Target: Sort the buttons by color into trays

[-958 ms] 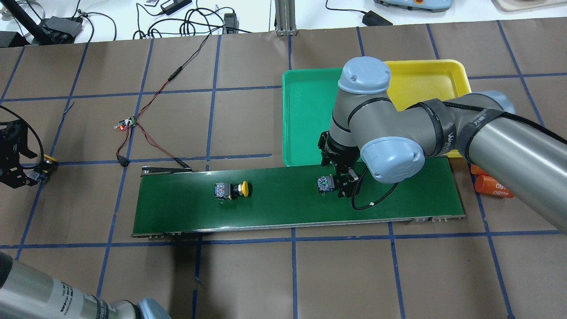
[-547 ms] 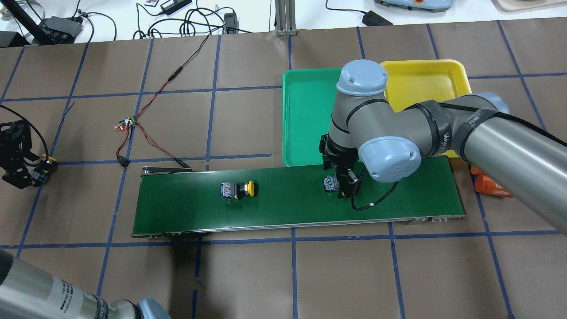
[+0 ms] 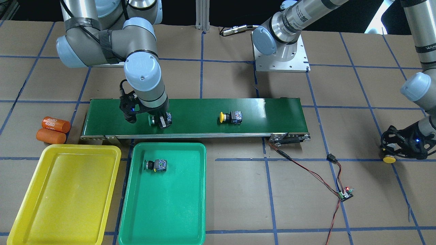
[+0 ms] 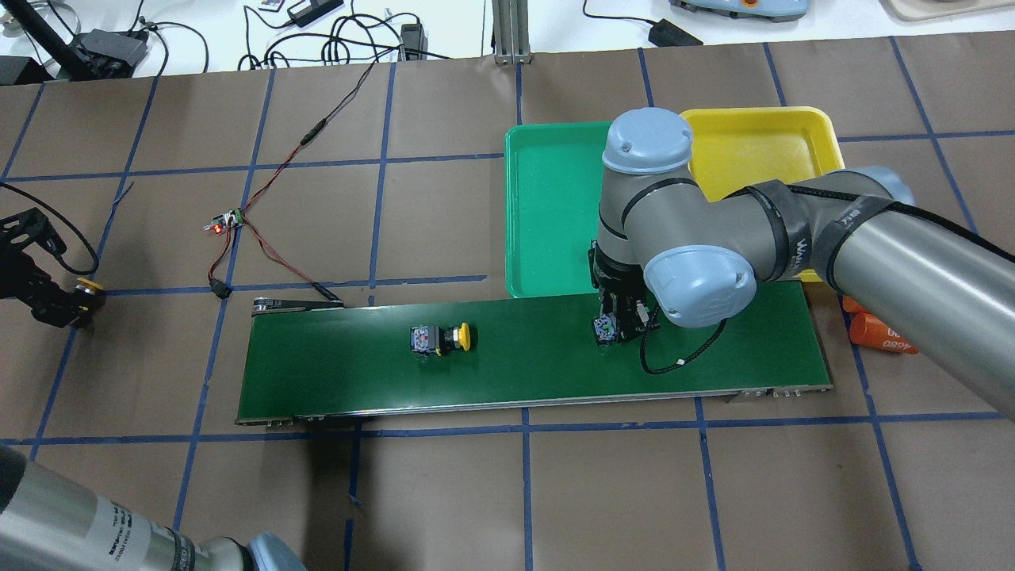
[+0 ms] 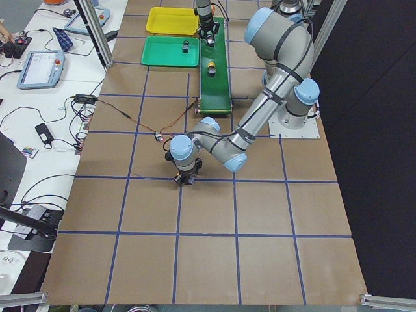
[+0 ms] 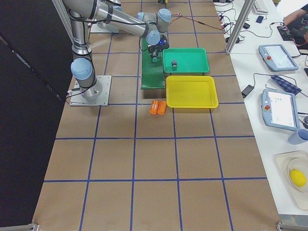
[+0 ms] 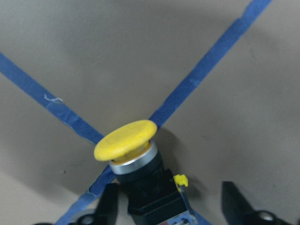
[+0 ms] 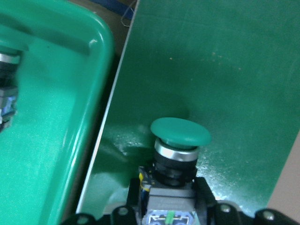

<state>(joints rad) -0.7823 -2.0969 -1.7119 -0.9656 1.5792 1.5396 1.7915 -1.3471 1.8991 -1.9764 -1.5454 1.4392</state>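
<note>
My right gripper stands on the dark-green conveyor belt, shut on a green button by its grey body; the button lies on its side on the belt. A second green button lies in the green tray. The yellow tray holds nothing. A yellow button lies on its side mid-belt. My left gripper is far off at the table's left, open around another yellow button, with a gap at one finger. That button rests on the paper.
Two orange cylinders marked 4680 lie beside the belt's end near the yellow tray. A small circuit board with red and black wires runs to the belt's other end. Blue tape lines grid the brown table cover.
My right gripper has closed on the green button while both drifted right along the belt. The yellow button on the belt also moved right. My left gripper has shifted slightly over its yellow button.
</note>
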